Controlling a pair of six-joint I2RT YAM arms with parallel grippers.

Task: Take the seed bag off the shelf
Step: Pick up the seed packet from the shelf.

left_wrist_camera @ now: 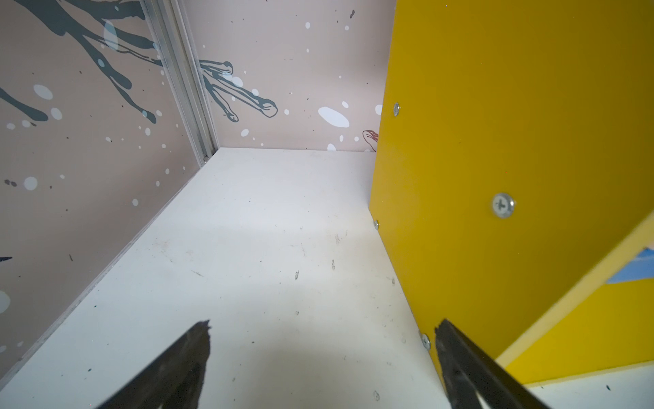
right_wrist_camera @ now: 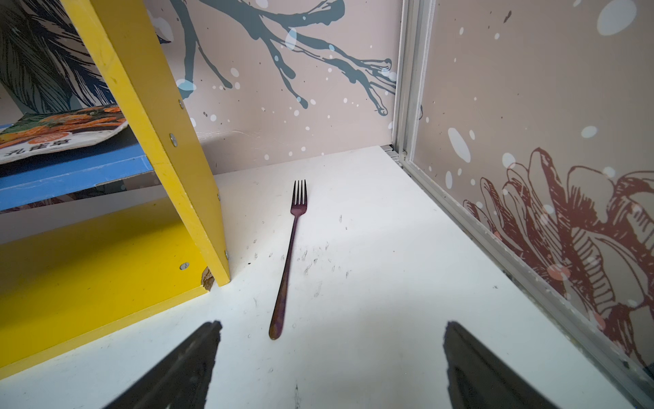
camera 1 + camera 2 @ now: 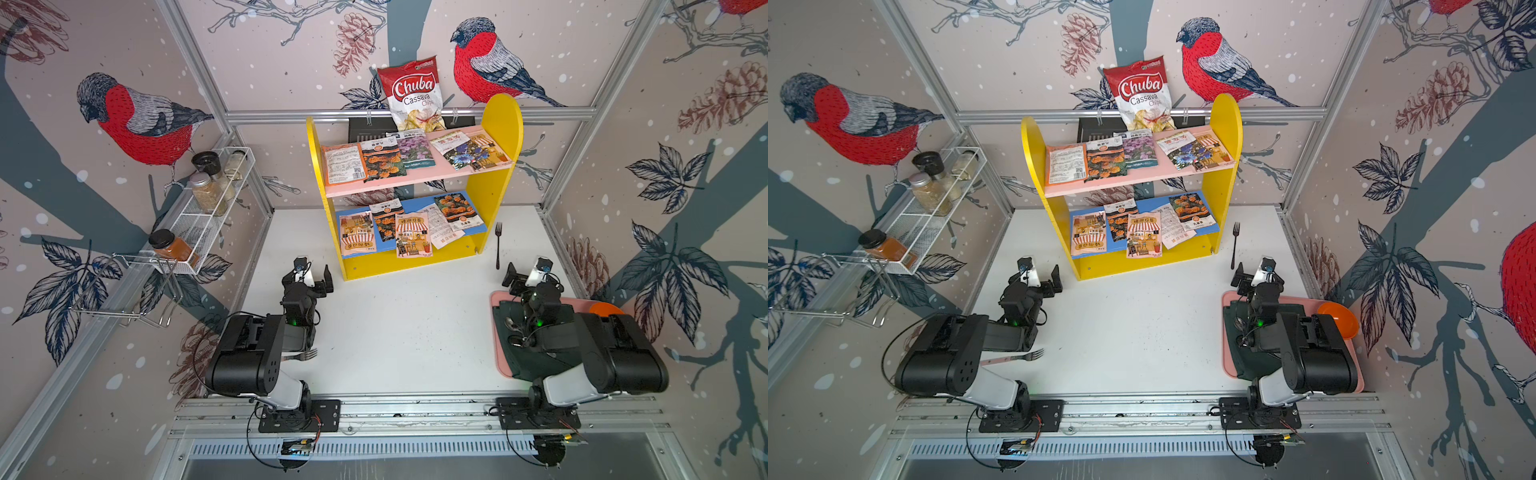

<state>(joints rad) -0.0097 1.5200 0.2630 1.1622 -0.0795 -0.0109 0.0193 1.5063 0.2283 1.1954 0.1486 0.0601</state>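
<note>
White table [image 3: 395, 332] (scuffed), shelf [image 3: 503, 124], bird-print walls [image 3: 291, 62]

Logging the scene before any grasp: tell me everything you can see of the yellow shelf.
The shelf stands upright on the white table near the back wall. Two yellow round-topped side panels, screwed on, carry a pink upper board and a blue lower board, with a yellow strip across the foot. It looks like painted board, chipped at one lower front corner. Seed packets lie on both boards.
</note>
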